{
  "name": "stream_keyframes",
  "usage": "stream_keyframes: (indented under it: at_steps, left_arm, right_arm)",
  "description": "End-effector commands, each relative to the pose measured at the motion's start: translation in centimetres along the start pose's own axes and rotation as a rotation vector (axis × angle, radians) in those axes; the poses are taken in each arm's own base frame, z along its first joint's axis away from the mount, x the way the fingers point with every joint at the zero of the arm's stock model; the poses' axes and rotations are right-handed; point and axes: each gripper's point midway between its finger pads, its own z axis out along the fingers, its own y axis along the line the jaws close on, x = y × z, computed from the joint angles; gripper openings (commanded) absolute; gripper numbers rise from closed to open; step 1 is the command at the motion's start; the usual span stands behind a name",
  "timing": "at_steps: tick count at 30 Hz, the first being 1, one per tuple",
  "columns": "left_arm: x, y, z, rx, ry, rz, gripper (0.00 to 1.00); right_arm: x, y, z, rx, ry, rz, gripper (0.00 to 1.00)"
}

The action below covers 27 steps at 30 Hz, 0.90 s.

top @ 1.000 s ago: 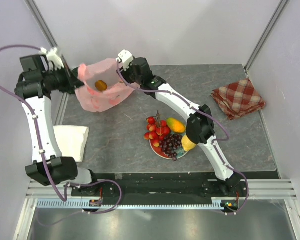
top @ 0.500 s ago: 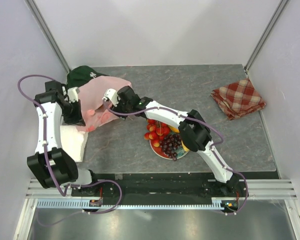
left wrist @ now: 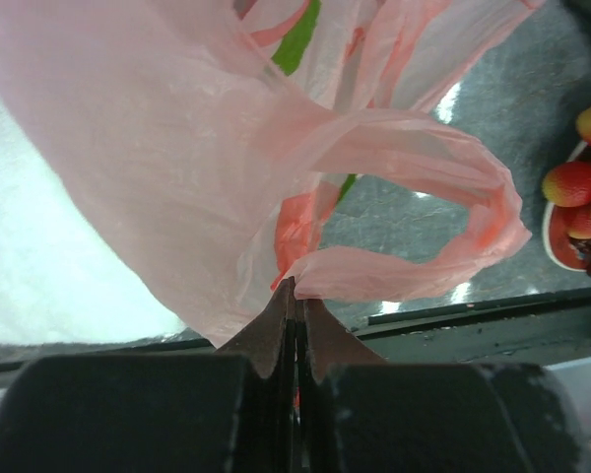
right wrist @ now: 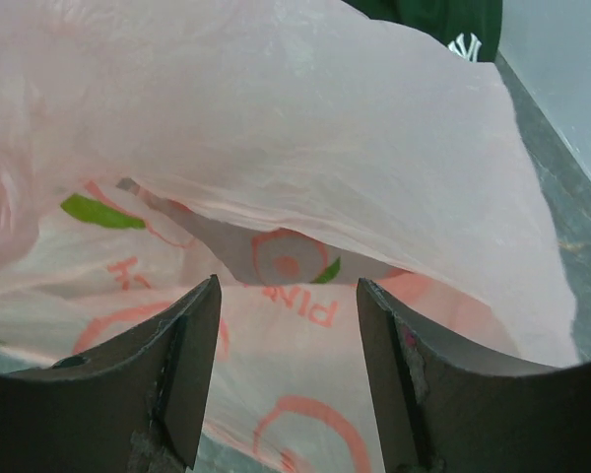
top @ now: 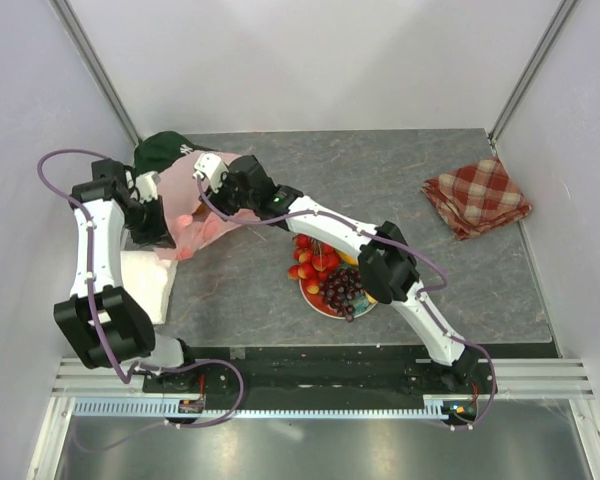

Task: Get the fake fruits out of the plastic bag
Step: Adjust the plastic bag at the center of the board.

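The pink plastic bag point(top: 185, 195) lies crumpled at the table's left. My left gripper point(top: 168, 240) is shut on one of its handle loops point(left wrist: 404, 212), with the film pinched at the fingertips point(left wrist: 294, 288). My right gripper point(top: 202, 190) hovers open just over the bag point(right wrist: 276, 128), holding nothing. An orange patch shows through the film point(top: 185, 220); I cannot tell whether it is a fruit or a print. The red berries point(top: 310, 262), the dark grapes point(top: 342, 288) and the orange-yellow fruit point(top: 352, 250) lie on the red plate point(top: 318, 300). My right arm partly hides them.
A dark green cap point(top: 165, 150) lies behind the bag and also shows in the right wrist view point(right wrist: 443, 25). A white folded cloth point(top: 145, 280) lies near the left front. A red-checked cloth point(top: 477, 195) lies at the right back.
The bag was held up at the back left; my left arm has lowered it, uncovering the green cap. My right gripper then shifted slightly back over the bag.
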Motion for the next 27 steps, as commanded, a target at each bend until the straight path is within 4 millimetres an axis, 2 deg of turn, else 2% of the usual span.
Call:
stream_keyframes:
  at_steps: [1,2,4,8,10,13,14,17,18,20,21,25,27]
  left_arm:
    - [-2.0,-2.6,-0.6,0.145,-0.051,-0.028,0.02]
    - [-2.0,-2.7,-0.6,0.154,-0.048,-0.026,0.02]
    - [-1.7,-2.7,-0.4,0.159,-0.031,-0.025,0.01]
    - [-1.5,-2.6,-0.5,0.150,-0.025,-0.025,0.01]
    - [-1.8,-2.5,-1.1,0.136,-0.036,-0.014,0.01]
    - [-2.0,-2.1,-1.6,0.117,-0.060,0.016,0.01]
    - [-2.1,-2.1,-1.7,0.114,-0.069,0.024,0.01]
    - [-2.2,-1.7,-1.8,0.093,-0.075,0.030,0.02]
    - [-2.3,-1.6,-1.8,0.090,-0.076,0.030,0.01]
    - [-2.4,-1.6,-1.9,0.087,-0.085,0.030,0.02]
    - [-2.4,-1.6,-1.8,0.087,-0.083,0.030,0.02]
    - [-1.7,-1.5,-1.7,0.082,-0.069,0.026,0.02]
    - [-1.1,-1.6,-1.5,0.089,-0.059,0.025,0.02]
  right_arm:
    - [0.9,0.6,2.9,0.012,-0.056,0.036,0.66]
    - [1.3,0.7,3.5,0.014,-0.062,0.057,0.67]
    - [0.4,0.5,4.2,0.025,-0.118,0.075,0.68]
    - [0.1,0.5,6.2,0.026,-0.171,0.100,0.68]
    - [1.1,0.2,6.1,0.037,-0.111,0.071,0.67]
    - [2.4,0.1,4.5,0.016,-0.030,0.016,0.66]
    - [3.0,0.3,3.3,0.000,0.000,0.003,0.65]
    - [4.5,1.5,1.4,-0.060,0.091,-0.041,0.62]
    - [5.8,2.0,0.7,-0.086,0.154,-0.035,0.60]
    - [6.2,2.6,-0.5,-0.123,0.199,-0.036,0.60]
    - [7.1,3.1,-1.3,-0.145,0.248,-0.027,0.59]
    - [6.8,3.8,-3.8,-0.169,0.273,-0.001,0.59]
    - [5.5,3.8,-4.6,-0.166,0.250,0.007,0.59]
